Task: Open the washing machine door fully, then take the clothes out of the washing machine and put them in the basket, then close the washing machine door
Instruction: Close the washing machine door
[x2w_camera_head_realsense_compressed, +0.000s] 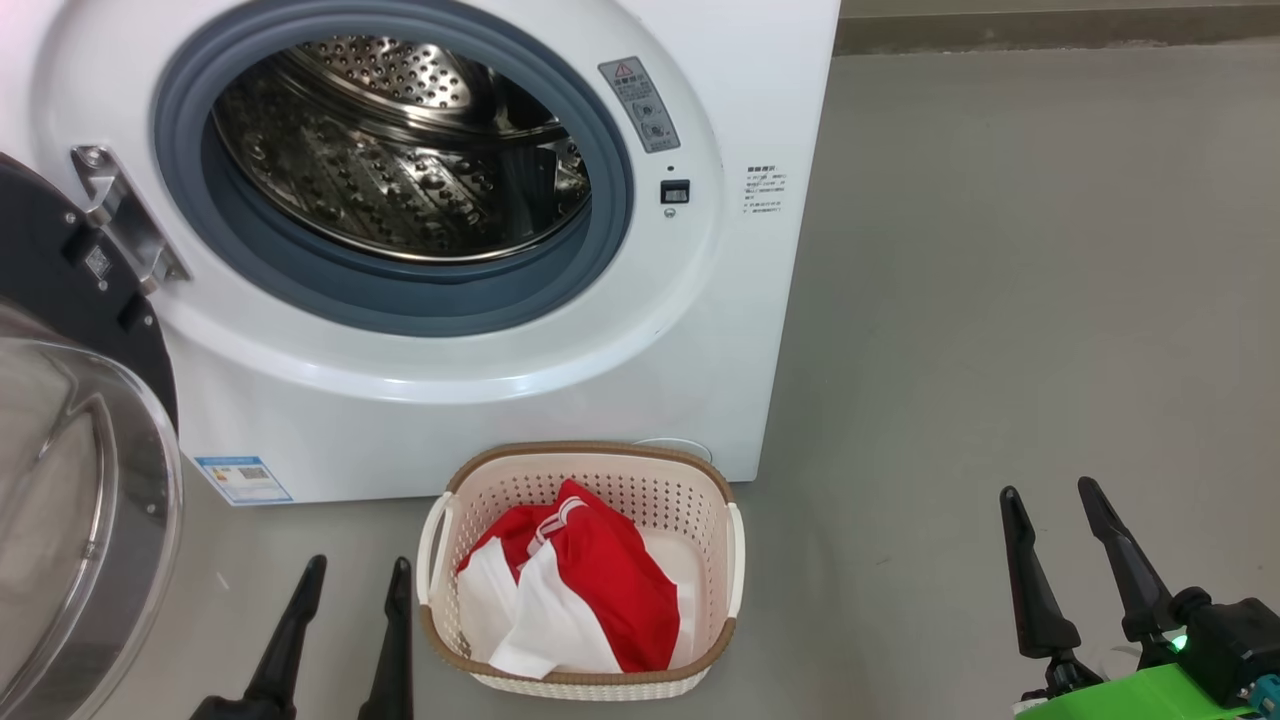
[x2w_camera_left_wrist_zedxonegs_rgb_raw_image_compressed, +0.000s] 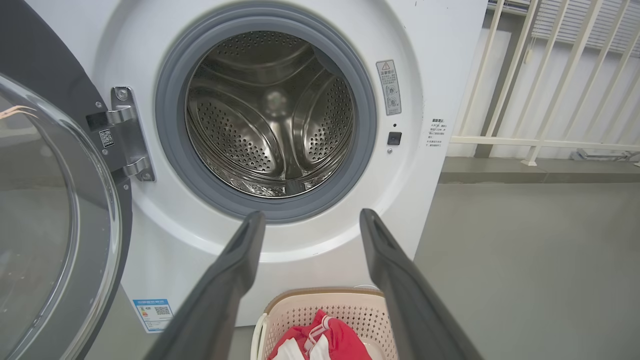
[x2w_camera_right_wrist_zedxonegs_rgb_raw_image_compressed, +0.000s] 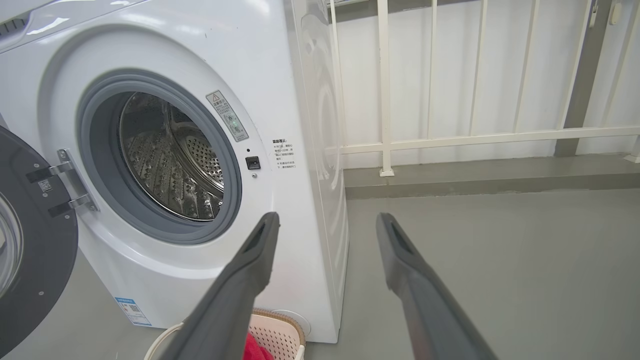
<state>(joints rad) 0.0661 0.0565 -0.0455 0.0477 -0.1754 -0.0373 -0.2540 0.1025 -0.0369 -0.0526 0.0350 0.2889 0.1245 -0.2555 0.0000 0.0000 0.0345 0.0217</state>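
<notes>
The washing machine (x2w_camera_head_realsense_compressed: 700, 330) takes up the upper left of the head frame. Its door (x2w_camera_head_realsense_compressed: 70, 500) is swung wide open at the left edge, hanging on a metal hinge (x2w_camera_head_realsense_compressed: 125, 215). Behind the grey gasket (x2w_camera_head_realsense_compressed: 420, 300), the steel drum (x2w_camera_head_realsense_compressed: 400, 170) shows its perforated wall and ribs. The basket (x2w_camera_head_realsense_compressed: 590, 453) sits on the floor (x2w_camera_head_realsense_compressed: 1000, 300) at the lower centre, just in front of the machine. The clothes (x2w_camera_head_realsense_compressed: 600, 590), red and white, lie piled inside it. My left jaws stand released and empty at the lower left, just beside the basket. My right jaws, at the lower right, are spread apart and empty too, well apart from the basket. In the right wrist frame a white railing (x2w_camera_right_wrist_zedxonegs_rgb_raw_image_compressed: 450, 137) crosses the upper right.
</notes>
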